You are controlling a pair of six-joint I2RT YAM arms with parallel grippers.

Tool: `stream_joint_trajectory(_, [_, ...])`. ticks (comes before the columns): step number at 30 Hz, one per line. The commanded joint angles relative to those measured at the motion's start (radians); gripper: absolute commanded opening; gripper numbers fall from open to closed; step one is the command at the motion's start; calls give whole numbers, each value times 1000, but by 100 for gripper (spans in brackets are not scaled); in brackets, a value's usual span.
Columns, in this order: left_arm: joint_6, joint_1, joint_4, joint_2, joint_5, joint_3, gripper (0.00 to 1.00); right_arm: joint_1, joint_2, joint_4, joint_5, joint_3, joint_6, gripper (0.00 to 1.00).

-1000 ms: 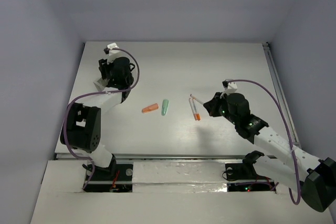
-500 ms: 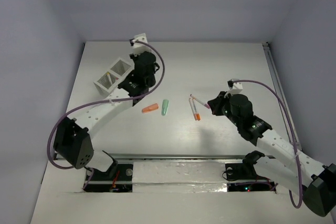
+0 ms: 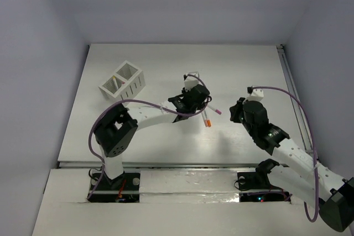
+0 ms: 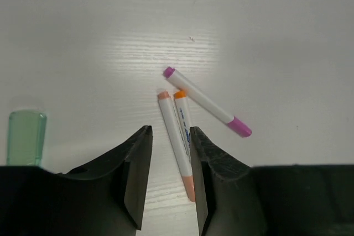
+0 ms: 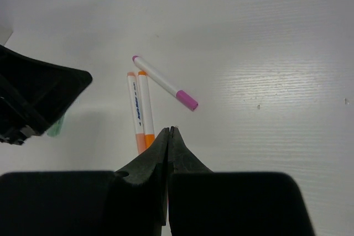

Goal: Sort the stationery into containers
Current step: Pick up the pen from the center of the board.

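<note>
Three white pens lie together mid-table: a peach-capped pen (image 4: 175, 143), an orange-capped pen (image 4: 182, 115) and a magenta-capped pen (image 4: 206, 102). They also show in the top view (image 3: 207, 118) and the right wrist view (image 5: 145, 109). My left gripper (image 4: 169, 131) (image 3: 200, 105) is open and empty, with the peach-capped pen in the gap between its jaws. A mint-green stub (image 4: 25, 137) lies to its left. My right gripper (image 5: 170, 131) (image 3: 234, 111) is shut and empty, just right of the pens. The orange stub is hidden. The white two-compartment box (image 3: 133, 84) holds a yellow-capped pen (image 3: 115, 82).
The left arm (image 3: 155, 115) stretches across the middle of the table from its base. The box stands at the far left. A rail (image 3: 293, 89) runs along the table's right edge. Grey walls close in the back and sides.
My left arm has swung from the box at the far left to the middle, over the pens. My right gripper has drawn back a little to the right.
</note>
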Motion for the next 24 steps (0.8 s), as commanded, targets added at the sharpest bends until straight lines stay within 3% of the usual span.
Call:
stream_joint_trajectory(1, [-76,-9,33,-2,30,18,31,-7,-12,9,31,36,-10,0])
stream_joint_trajectory(24, [-51,-18,-39,227,36,128,27,-7,-24,33,-35,26,-27,0])
